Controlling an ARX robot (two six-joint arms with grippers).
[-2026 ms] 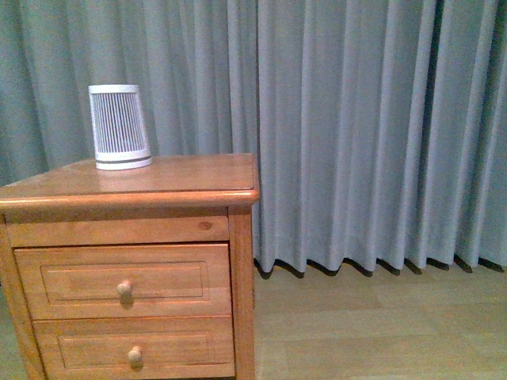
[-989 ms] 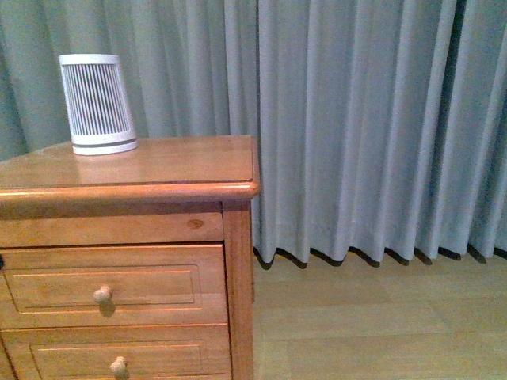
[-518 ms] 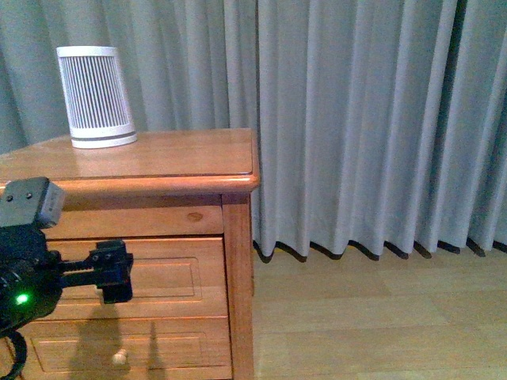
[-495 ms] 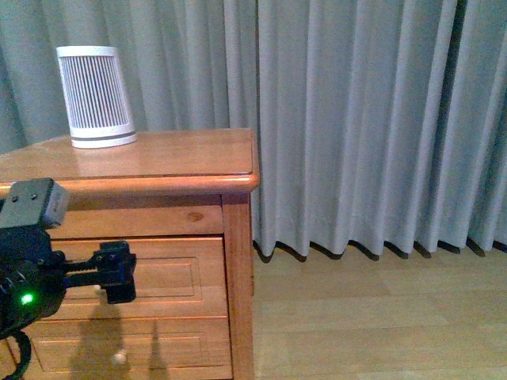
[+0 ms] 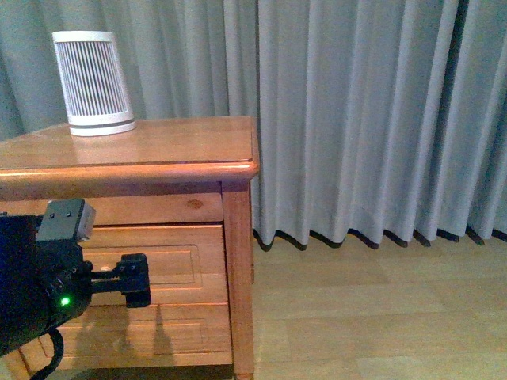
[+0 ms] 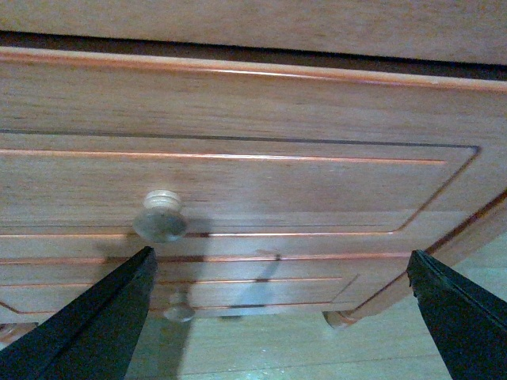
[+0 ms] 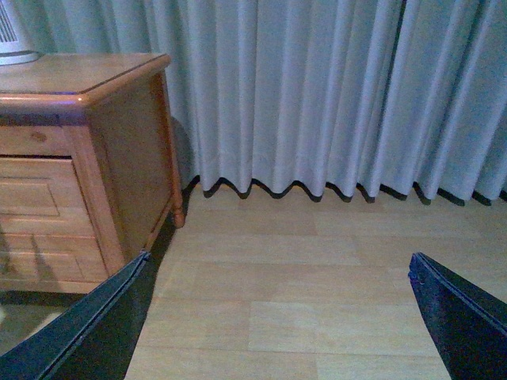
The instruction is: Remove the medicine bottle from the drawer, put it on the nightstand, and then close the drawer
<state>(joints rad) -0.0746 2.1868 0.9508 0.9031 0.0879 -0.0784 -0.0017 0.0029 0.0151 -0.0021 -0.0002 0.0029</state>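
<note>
The nightstand (image 5: 158,150) stands at the left in the front view. Its upper drawer (image 5: 178,253) is shut, and the medicine bottle is hidden. My left gripper (image 5: 136,282) is open in front of the drawer's face and covers the knob there. In the left wrist view the drawer (image 6: 261,182) fills the picture. Its round knob (image 6: 160,215) lies just beyond one of my spread fingers (image 6: 95,324), apart from it. My left gripper (image 6: 281,317) holds nothing. My right gripper (image 7: 277,324) is open and empty over the floor, to the right of the nightstand (image 7: 119,158).
A large white ribbed cylinder (image 5: 91,83) stands at the back left of the nightstand top. The lower drawer (image 6: 238,285) with its knob (image 6: 179,310) is shut. Grey curtains (image 5: 372,119) hang behind. Pale wood floor (image 5: 372,309) lies to the right.
The view has closed in on the nightstand. My left arm has come in from the lower left and moved right and a little down across the upper drawer's face.
</note>
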